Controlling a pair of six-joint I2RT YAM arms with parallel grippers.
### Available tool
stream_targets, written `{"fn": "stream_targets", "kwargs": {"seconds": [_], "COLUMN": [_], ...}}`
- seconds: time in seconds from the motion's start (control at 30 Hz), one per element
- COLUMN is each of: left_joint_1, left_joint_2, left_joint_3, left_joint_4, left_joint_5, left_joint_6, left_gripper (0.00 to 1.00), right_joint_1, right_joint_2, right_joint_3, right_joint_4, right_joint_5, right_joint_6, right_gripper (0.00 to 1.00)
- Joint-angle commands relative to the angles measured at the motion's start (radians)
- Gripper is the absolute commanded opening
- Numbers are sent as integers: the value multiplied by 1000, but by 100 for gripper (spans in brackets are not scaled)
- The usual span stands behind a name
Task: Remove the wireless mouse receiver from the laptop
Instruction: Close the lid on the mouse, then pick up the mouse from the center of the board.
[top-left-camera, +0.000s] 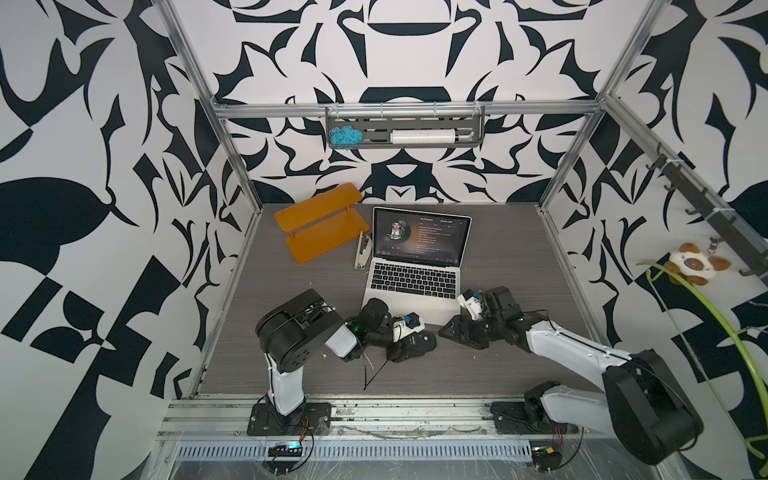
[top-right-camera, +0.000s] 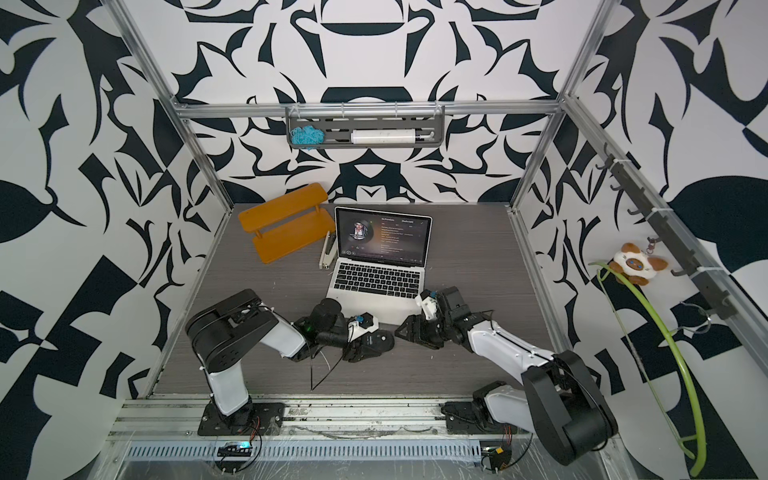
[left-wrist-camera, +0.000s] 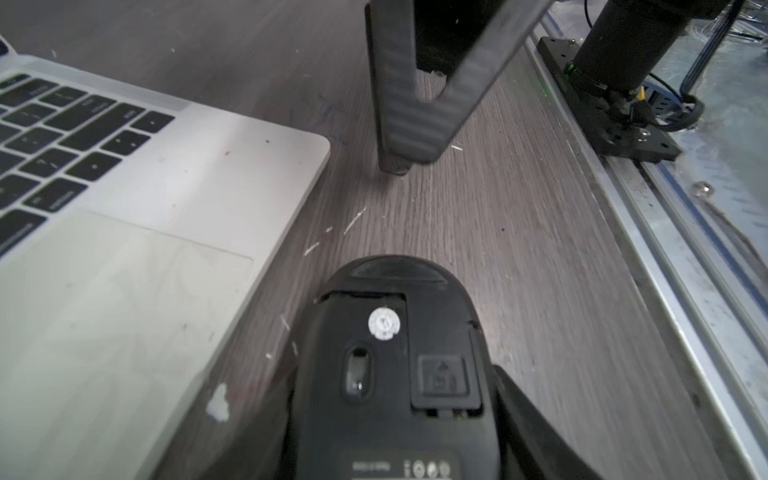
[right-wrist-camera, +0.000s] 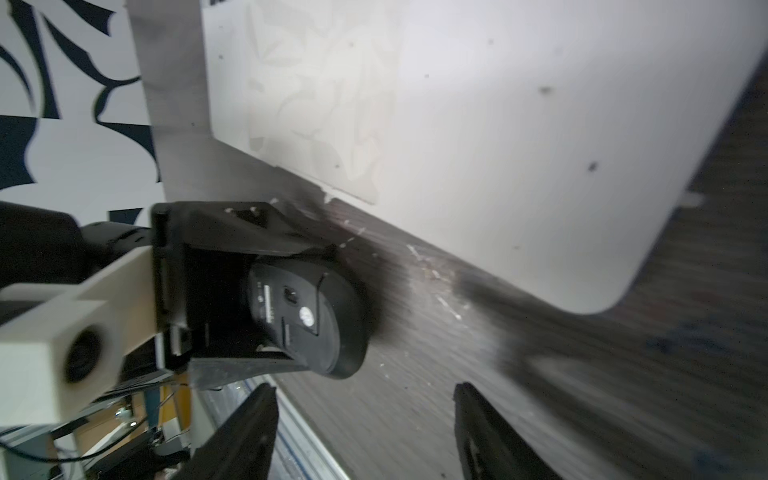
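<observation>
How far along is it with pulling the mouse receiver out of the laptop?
Looks done: the left gripper holds the black wireless mouse underside up beside the slim silver laptop. In hand: the right gripper hangs open and empty before its front edge. Left: I can't make out the receiver, so removal is unconfirmed.

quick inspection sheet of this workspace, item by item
surface: grey wood-grain table, white flecks off the laptop's front corner
job's things: laptop open, screen lit; receiver not made out
clutter: orange shelf and stapler left of the laptop
grippers: left gripper shut on upside-down mouse; right gripper open, empty
cables: loose black cable by the left arm
surroundings: tray on back rail with blue yarn and white tube; plush hung on the right
</observation>
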Motion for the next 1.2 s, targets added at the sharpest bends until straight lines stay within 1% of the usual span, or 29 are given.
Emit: {"fn": "stream_targets", "kwargs": {"seconds": [0.0,0.03,0.07,0.23,0.37,0.5,0.57,0.77,0.83,1.03,1.17], "left_joint_1": [-1,-1,-1,-1,-1,-1,-1,-1,-1,-1,-1], "left_joint_2": [-81,-111,-139,-266,-358,-411,-428,-438,-438,-461,-474], "left_joint_3": [-17,-14,-12,-3,-11,-2,9,21,21,3,-7], "left_joint_4": [-197,-214,-233,-324,-369,-402,-416,-436,-429,-400,-397], "left_joint_5": [-9,-9,-11,-19,-29,-30,-23,-22,-19,-17,-22], "left_joint_6": [-7,-4,-2,16,25,30,30,41,37,19,19], "left_gripper": [6,6,6,6,7,7,7,7,7,8,8], "right_joint_1": [-4,-5,-3,-3,10,63,95,160,169,176,196], "right_joint_2": [-34,-33,-31,-16,-1,31,56,107,130,191,227], "right_joint_3": [-9,-9,-9,-26,-45,-29,-27,-4,-3,-30,-18], "right_joint_4": [121,129,132,229,324,372,438,530,561,752,792], "right_joint_5": [-134,-145,-152,-204,-237,-237,-241,-231,-229,-245,-250], "right_joint_6": [58,60,61,128,180,201,235,282,295,395,411], "right_gripper": [76,80,82,86,88,88,87,83,82,75,68]}}
